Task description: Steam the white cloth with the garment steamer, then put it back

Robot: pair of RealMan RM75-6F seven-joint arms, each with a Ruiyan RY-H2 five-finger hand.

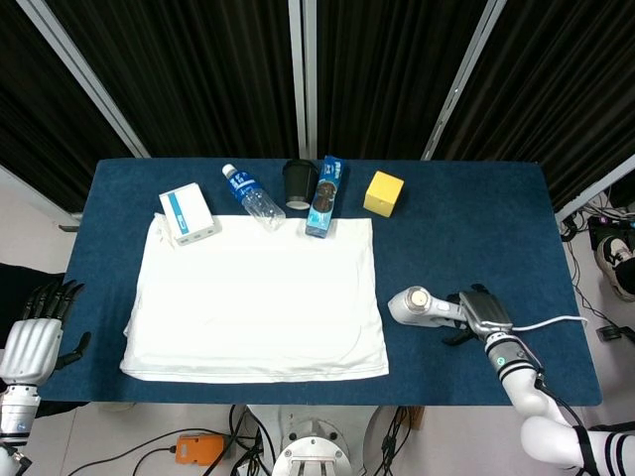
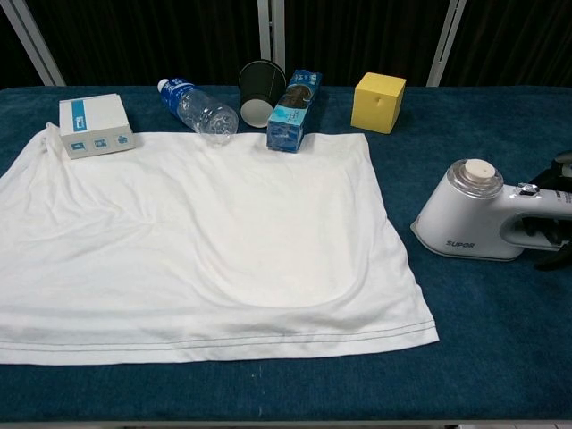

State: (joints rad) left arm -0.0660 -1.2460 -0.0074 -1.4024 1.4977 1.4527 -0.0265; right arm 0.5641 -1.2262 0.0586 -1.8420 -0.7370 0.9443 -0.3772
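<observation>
Right of white cloth [image 1: 258,297] edge | right hand [image 1: 478,312] grips garment steamer [image 2: 487,214] | left hand [image 1: 35,332] open off-table

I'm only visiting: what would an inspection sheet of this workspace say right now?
Surface: blue table.
Job's things: white cloth spread flat; steamer on the table beside it.
Clutter: box, bottle, black cup, blue packet, yellow cube along the far edge.
Hands: right hand grips the steamer's handle; left hand open, off the table.
Cables: white cord from steamer.
Surroundings: dark curtains.
</observation>
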